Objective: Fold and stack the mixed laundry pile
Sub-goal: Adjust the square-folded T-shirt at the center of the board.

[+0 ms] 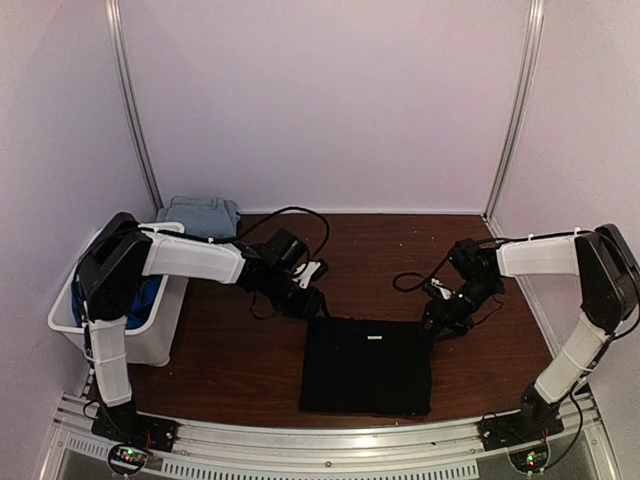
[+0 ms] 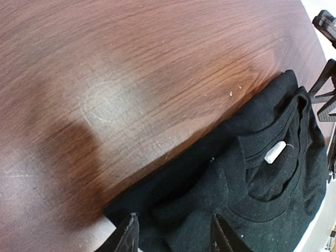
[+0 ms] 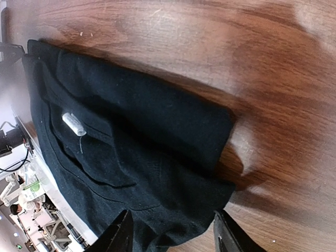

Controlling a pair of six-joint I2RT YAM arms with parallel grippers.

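The shirt [image 1: 366, 366] lies flat on the surface [image 1: 220, 350], centred left to right and near the front edge, its collar toward the back. The left tool [image 1: 303, 300] is over the shirt's rear left corner, the right tool [image 1: 440, 322] over its rear right corner. The bin [image 1: 150, 345] stands at the surface's left edge with fabric [image 1: 152, 298] in it. Behind the bin, at the rear left of the surface, lies a folded garment [image 1: 204, 214].
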